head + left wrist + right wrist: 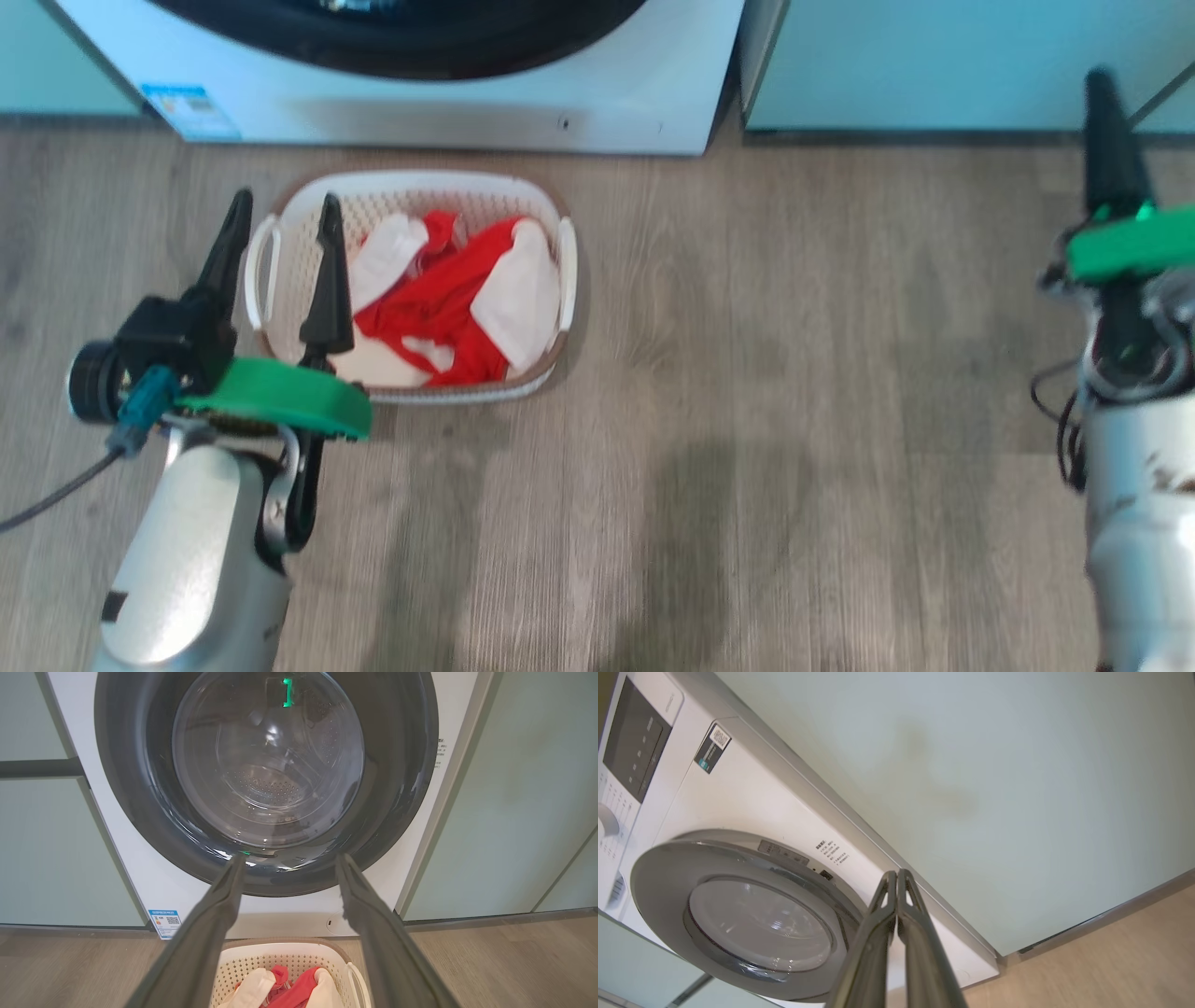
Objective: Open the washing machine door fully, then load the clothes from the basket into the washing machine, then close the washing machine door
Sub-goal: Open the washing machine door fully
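The washing machine door point(140, 788) sits slightly ajar on the white washing machine point(635, 93), the cream basket point(411, 182) holding the red-and-white clothes point(439, 299) stands on the floor point(794, 373) just before it, the left gripper point(287, 201) hovers by the basket's left handle with fingers spread and empty, and the right gripper point(896, 877), well apart, has its fingers pressed together on nothing.

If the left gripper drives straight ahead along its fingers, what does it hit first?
The left gripper, open, would likely meet the lower black ring of the washing machine door, passing over the basket; depth is uncertain.
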